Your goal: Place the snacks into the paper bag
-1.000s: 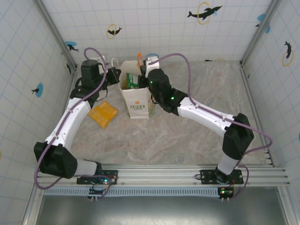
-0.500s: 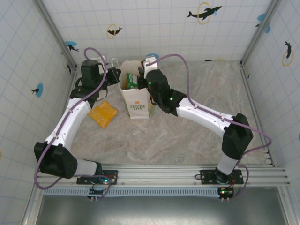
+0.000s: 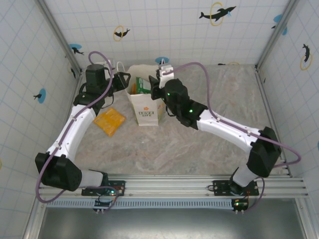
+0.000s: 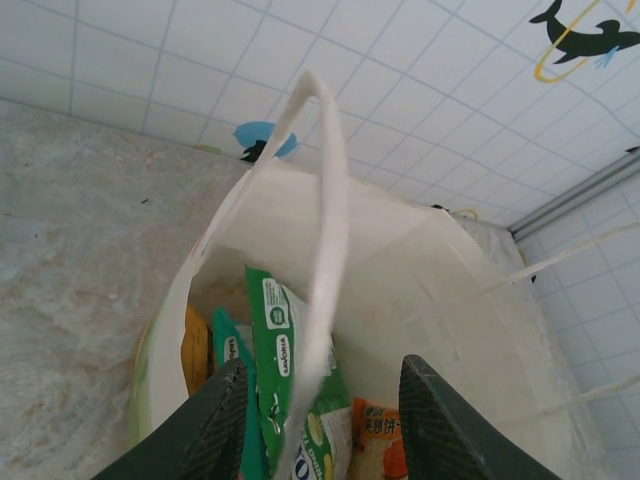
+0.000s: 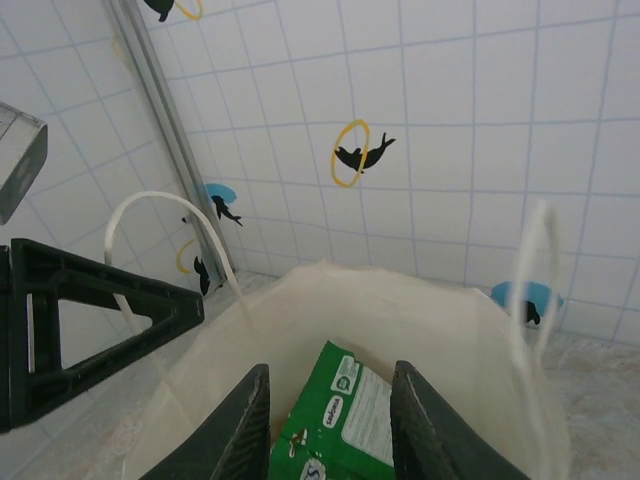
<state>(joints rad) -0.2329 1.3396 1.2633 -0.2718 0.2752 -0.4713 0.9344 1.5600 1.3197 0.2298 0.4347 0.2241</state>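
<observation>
From above, the paper bag [image 3: 145, 110] stands upright at the far middle of the table [image 3: 199, 149], its mouth open. The left gripper [image 3: 124, 79] sits at the bag's left rim and the right gripper [image 3: 153, 85] hangs over the mouth on the right side. A green packet [image 3: 142, 85] pokes up inside the bag. One orange packet [image 3: 109, 121] lies flat on the table, just left of the bag and nearer to us.

On the left wrist camera, the left gripper [image 4: 322, 368] has its jaws partly open with the bag's handle [image 4: 330, 200] running up between them, not pinched. Below, inside the bag, I can see the green packet [image 4: 275, 340], a teal one [image 4: 228, 352] against it, a yellow-orange one [image 4: 195, 350] by the left wall and an orange one [image 4: 378, 430] further right.

On the right wrist camera, the right gripper [image 5: 330, 368] is parted and holds nothing, hanging above the bag's mouth. The green packet [image 5: 345, 410] stands on end right under the gap between its fingers. The bag's two handles [image 5: 190, 230] rise thin on either side.
</observation>
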